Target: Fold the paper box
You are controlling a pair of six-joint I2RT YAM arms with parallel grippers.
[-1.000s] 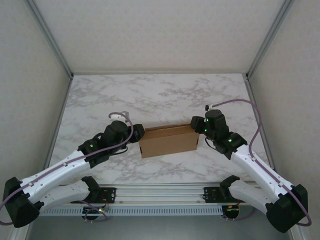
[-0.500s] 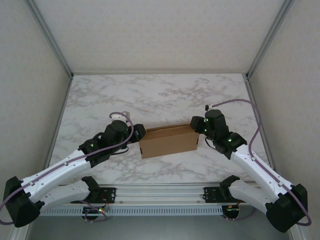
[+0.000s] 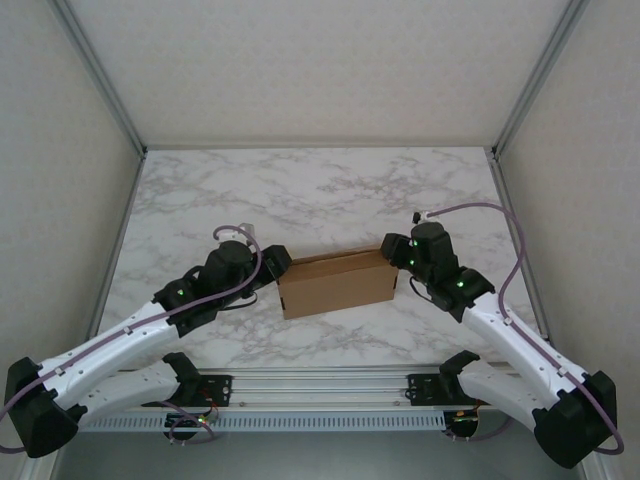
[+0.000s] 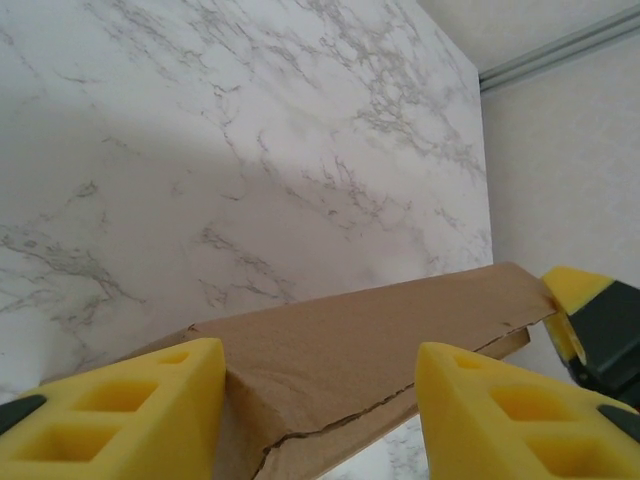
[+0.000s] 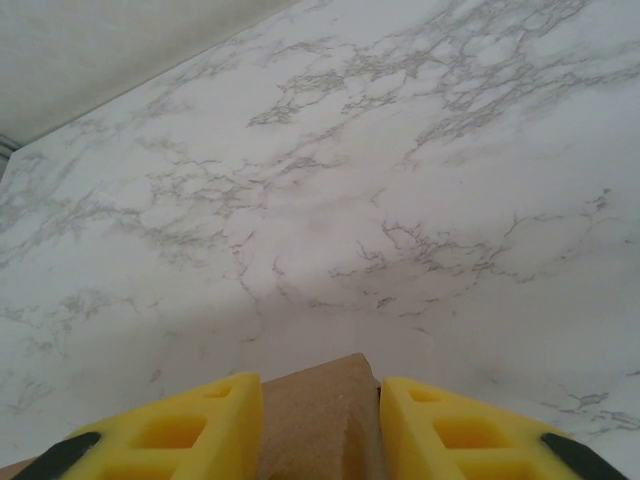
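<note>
The paper box [image 3: 338, 282] is a closed brown cardboard box lying lengthwise at the middle of the marble table. My left gripper [image 3: 275, 265] is at its left end, and in the left wrist view its jaws straddle the box [image 4: 360, 340]. The left gripper [image 4: 320, 390] is open: one yellow finger [image 4: 150, 400] touches the box corner, the other stands off with marble showing beside it. My right gripper [image 3: 393, 262] is at the right end. In the right wrist view that gripper [image 5: 320, 390] is shut on the box [image 5: 315, 430], both pads against the cardboard.
The marble table [image 3: 320, 190] stretches open behind the box. Grey walls and metal frame posts [image 3: 115, 100] close it in at left, right and back. The right gripper's yellow pad [image 4: 585, 300] shows past the box's far end in the left wrist view.
The left gripper's jaws have opened a little and the left arm has shifted slightly. The box and the right gripper stay where they were.
</note>
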